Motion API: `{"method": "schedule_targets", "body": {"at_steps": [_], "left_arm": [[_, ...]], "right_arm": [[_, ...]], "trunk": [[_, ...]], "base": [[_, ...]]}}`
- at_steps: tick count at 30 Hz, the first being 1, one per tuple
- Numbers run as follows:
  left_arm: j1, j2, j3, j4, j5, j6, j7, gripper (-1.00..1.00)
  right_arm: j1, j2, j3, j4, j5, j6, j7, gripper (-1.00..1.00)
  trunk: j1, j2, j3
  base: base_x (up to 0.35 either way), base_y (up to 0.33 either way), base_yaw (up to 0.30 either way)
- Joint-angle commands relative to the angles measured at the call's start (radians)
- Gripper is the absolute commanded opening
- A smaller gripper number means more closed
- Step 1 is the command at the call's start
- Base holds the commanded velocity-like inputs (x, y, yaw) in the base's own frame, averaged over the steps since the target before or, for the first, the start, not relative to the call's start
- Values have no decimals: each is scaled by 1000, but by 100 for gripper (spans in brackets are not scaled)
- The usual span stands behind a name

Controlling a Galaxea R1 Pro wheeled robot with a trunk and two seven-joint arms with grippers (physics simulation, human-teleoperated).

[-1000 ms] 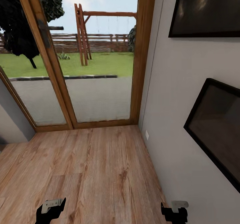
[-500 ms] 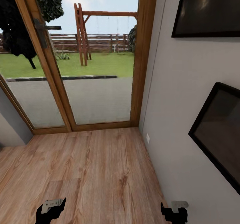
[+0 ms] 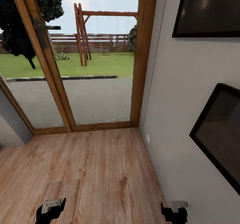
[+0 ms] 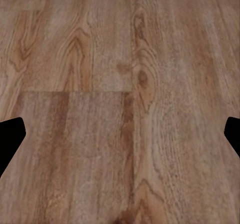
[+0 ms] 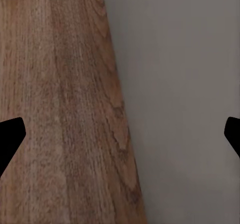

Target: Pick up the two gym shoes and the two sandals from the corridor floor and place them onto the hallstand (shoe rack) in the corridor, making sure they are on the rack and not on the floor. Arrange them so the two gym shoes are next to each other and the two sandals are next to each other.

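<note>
Floor [image 3: 100, 170] of wood planks runs to a glass door [image 3: 96, 84]; left gripper [image 4: 120, 136] and right gripper [image 5: 120, 136] seemingly spread wide, holding nothing.

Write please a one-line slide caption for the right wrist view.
Open right gripper over the seam where the corridor floor meets a grey wall.

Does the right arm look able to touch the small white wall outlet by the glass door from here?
Probably not: the right gripper sits low and near, with bare corridor floor between it and the outlet.
</note>
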Motion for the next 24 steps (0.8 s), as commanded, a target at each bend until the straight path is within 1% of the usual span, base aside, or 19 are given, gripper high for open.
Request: {"method": "schedule_targets", "body": {"at_steps": [1,6,16,19,24], "left_arm": [[-1,0,4,1,7,-1,-10,100],[-1,0,5,1,7,-1,-10,100],[-1,0,4,1,7,-1,-10,100],[-1,0,4,1,7,0,-10,100],[-1,0,4,1,7,-1,-10,100]], "right_arm": [[-1,0,2,1,6,-1,-7,100],[0,0,2,1,6,-1,-7,100],[0,-1,2,1,6,-1,-7,100],[-1,0,2,1,6,-1,-7,100],[0,0,2,1,6,-1,-7,100]], "trunk": [[0,0,-1],[0,0,-1],[0,0,-1],[0,0,-2],[0,0,-6]], "base": [[100,0,0],[236,0,0],[297,0,3],[317,0,75],[323,0,152]]}}
